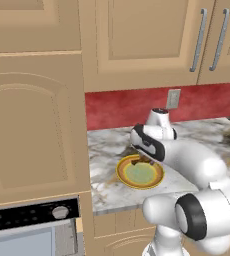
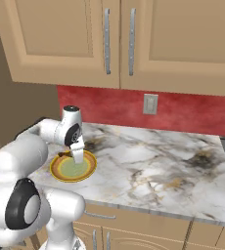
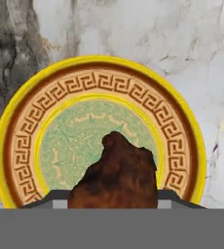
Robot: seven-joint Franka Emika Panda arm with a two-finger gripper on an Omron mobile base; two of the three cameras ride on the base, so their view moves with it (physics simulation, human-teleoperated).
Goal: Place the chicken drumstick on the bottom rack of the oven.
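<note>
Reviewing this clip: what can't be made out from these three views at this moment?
- Gripper grip: in the hand view the fingertips show on either side of the chicken drumstick, but whether they are shut on it is unclear.
- Drumstick's bone end: cut off at the hand view's bottom.
- Drumstick against plate: touching or lifted, no view settles it.
- Oven: cropped by the left base view's corner; its racks lie behind the glass.

The claw [image 2: 78, 157] hangs over the yellow-rimmed plate [image 2: 60, 176] on the marble counter [image 2: 153, 166].
</note>
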